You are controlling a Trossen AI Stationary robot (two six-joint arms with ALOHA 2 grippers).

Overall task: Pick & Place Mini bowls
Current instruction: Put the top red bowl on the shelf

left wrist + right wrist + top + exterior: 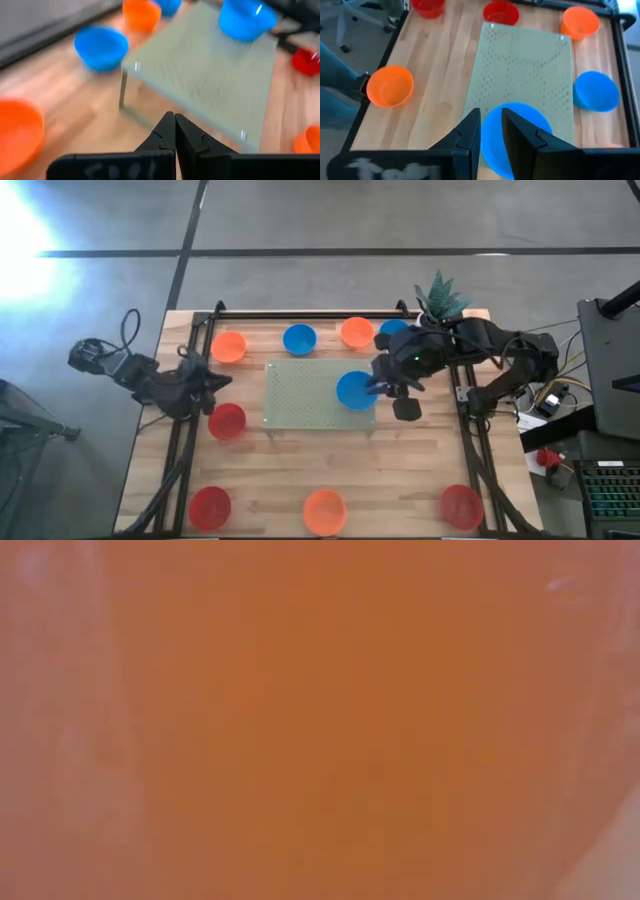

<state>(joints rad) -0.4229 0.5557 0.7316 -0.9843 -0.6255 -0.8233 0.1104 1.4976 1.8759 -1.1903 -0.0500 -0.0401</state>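
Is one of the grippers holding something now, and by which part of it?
The right gripper holds nothing, its fingers parted above a blue mini bowl on the green mat. The left gripper is shut, holding nothing.

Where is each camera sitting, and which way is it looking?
High view: above the table, looking straight down; shows both arms, the left gripper and the right gripper at the blue bowl on the green mat.
Low view: at table height; only orange fills it, nothing of the robot shows.
Left wrist view: on the left arm, past its shut fingers toward the mat.
Right wrist view: on the right arm; its fingers are parted above the blue bowl.
Shared: both wrist views see that bowl and the mat.
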